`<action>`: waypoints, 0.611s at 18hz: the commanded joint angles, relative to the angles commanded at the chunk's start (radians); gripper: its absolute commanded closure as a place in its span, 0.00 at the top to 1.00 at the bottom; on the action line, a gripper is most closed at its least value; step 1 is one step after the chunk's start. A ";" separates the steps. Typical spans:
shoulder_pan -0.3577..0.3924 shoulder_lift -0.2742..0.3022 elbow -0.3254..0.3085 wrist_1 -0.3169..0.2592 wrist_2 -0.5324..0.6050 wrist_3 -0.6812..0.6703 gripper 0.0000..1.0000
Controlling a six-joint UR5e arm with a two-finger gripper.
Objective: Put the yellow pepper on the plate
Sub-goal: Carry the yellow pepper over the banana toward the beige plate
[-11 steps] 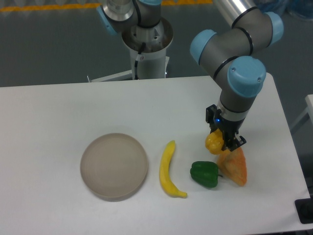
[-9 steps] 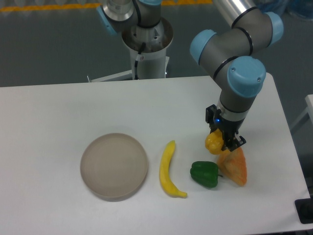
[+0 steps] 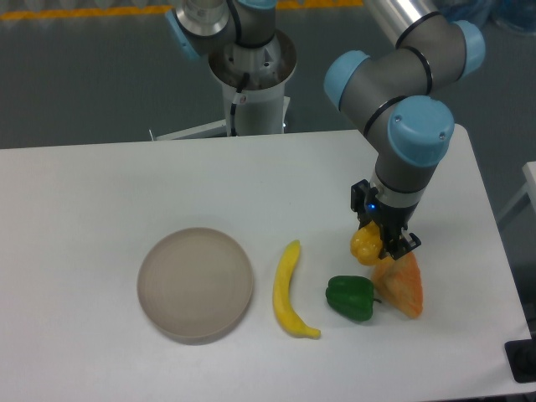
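Small golden-yellow bell pepper (image 3: 365, 244) clamped between the dark fingers (image 3: 392, 240) of the grey-and-blue arm's gripper (image 3: 378, 237), at the right part of the white counter (image 3: 100, 193). Pepper partly covered by the fingers on its right side; whether lifted clear of the counter or resting on it, cannot tell. Just below and right of it, an orange triangular wedge (image 3: 402, 285), its upper tip close under the gripper in the view. Beside the wedge on the left and touching or nearly touching it, a small blocky dark-green bell pepper (image 3: 350, 297), directly below the yellow one and a little apart from it. Further left, a long curved yellow banana (image 3: 288, 291) lying roughly upright in the view, its lower end hooked toward the green pepper. Round, flat, matte beige-grey plate (image 3: 194, 285) with a low rim at the left of the banana, near it but not touching, nothing on it. Yellow pepper well apart from the plate, with banana and green pepper lying between. Arm's base column (image 3: 251, 84) behind the far edge of the counter.
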 joint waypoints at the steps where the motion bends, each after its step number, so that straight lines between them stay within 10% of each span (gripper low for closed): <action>1: -0.011 0.005 -0.003 -0.002 -0.003 -0.011 0.29; 11: -0.218 0.040 -0.057 0.005 -0.014 -0.199 0.28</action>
